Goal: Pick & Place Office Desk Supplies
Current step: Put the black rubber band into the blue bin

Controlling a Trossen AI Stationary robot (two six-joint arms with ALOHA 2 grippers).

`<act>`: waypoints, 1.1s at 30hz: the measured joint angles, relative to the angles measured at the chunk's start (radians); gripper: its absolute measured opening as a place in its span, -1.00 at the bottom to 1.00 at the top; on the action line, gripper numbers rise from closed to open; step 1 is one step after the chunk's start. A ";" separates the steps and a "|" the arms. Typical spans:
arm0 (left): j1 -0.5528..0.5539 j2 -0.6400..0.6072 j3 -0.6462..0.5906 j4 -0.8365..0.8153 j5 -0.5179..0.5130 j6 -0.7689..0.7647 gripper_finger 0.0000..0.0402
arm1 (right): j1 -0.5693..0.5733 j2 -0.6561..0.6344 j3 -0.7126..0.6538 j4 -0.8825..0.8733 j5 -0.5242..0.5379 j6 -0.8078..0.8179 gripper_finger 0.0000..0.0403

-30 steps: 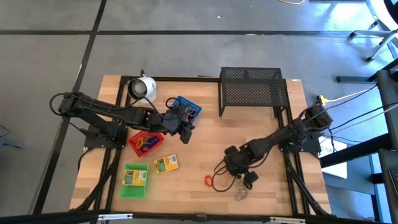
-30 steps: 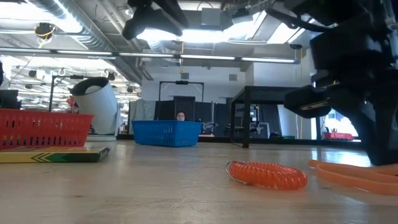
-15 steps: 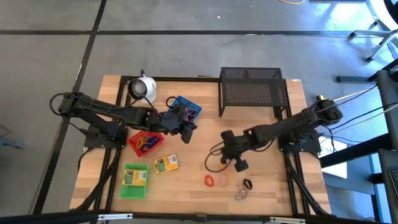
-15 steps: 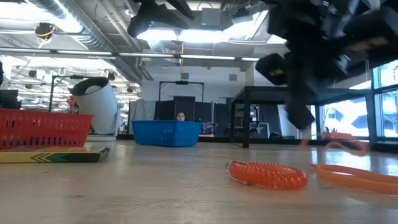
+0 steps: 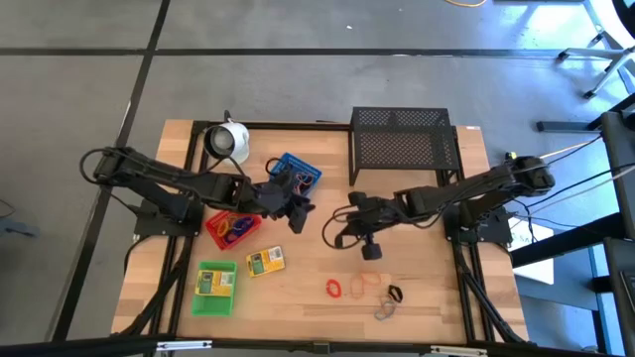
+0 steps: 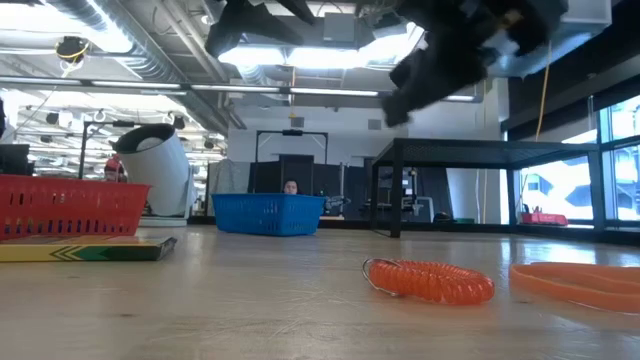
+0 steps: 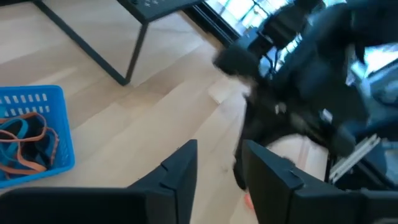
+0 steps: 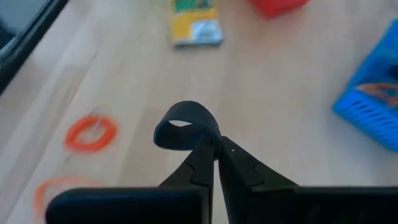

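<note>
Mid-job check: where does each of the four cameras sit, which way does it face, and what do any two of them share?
High view: above the table, facing straight down; both arms, left gripper, right gripper carrying a black loop.
Low view: at tabletop height, facing level across; orange coiled loop, arms overhead.
Left wrist view: on the left wrist, facing forward past its two parted fingers; the right arm beyond.
Right wrist view: on the right wrist; fingers pinch the black loop.
Shared: the blue tray shows in all four.
</note>
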 joint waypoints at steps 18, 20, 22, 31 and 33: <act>-0.059 0.097 0.000 0.071 -0.082 0.248 0.02 | -0.023 -0.100 0.001 0.238 0.143 0.126 -0.92; -0.052 0.118 0.000 0.109 -0.079 0.277 0.03 | -0.019 -0.103 0.001 0.276 0.145 0.126 -0.92; -0.051 0.137 0.000 0.145 -0.062 0.307 0.03 | -0.014 -0.103 0.001 0.300 0.158 0.121 -0.92; -0.041 0.152 0.000 0.175 -0.025 0.353 0.04 | -0.014 -0.103 0.001 0.301 0.246 0.039 -0.92; -0.033 0.151 0.000 0.187 -0.020 0.352 0.04 | -0.014 -0.103 0.001 0.301 0.247 0.013 -0.92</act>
